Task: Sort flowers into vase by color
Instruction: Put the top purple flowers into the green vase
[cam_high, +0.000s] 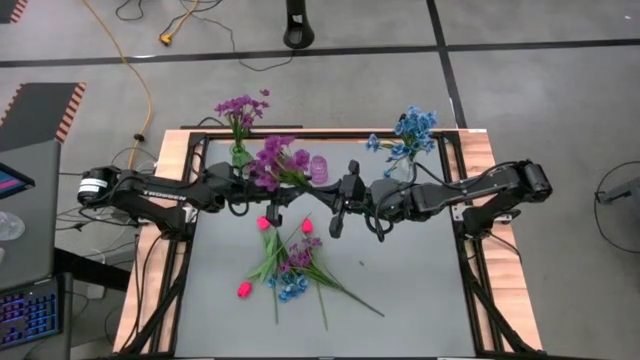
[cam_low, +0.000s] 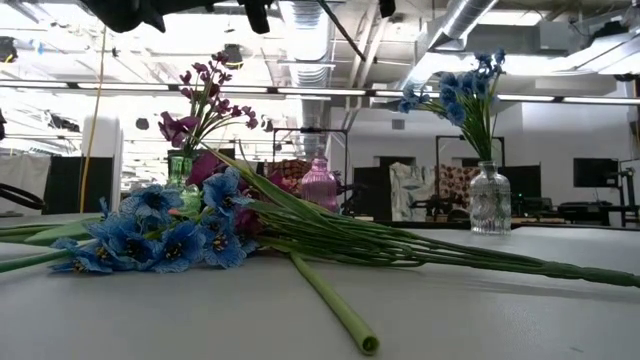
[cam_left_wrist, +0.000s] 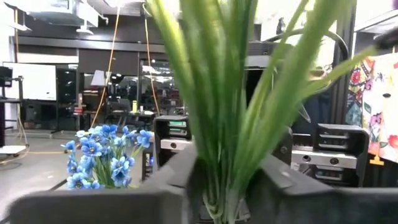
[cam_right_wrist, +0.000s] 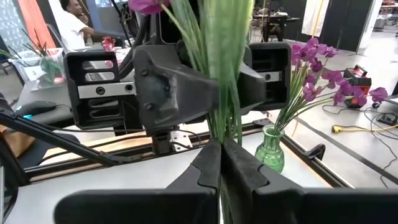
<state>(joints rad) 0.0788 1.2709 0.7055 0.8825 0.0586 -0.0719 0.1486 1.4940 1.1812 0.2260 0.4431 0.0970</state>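
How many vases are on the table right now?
3. A green vase with purple flowers at the back left, a pink vase with nothing visibly in it at the back middle, and a clear vase with blue flowers at the back right.

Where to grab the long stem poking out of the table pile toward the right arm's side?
Grip the long stem on its bare free stretch, from straight above, closing across it: it lies flat there, clear of the pile. Left gripper and right gripper both clamp the purple sprig above the table.
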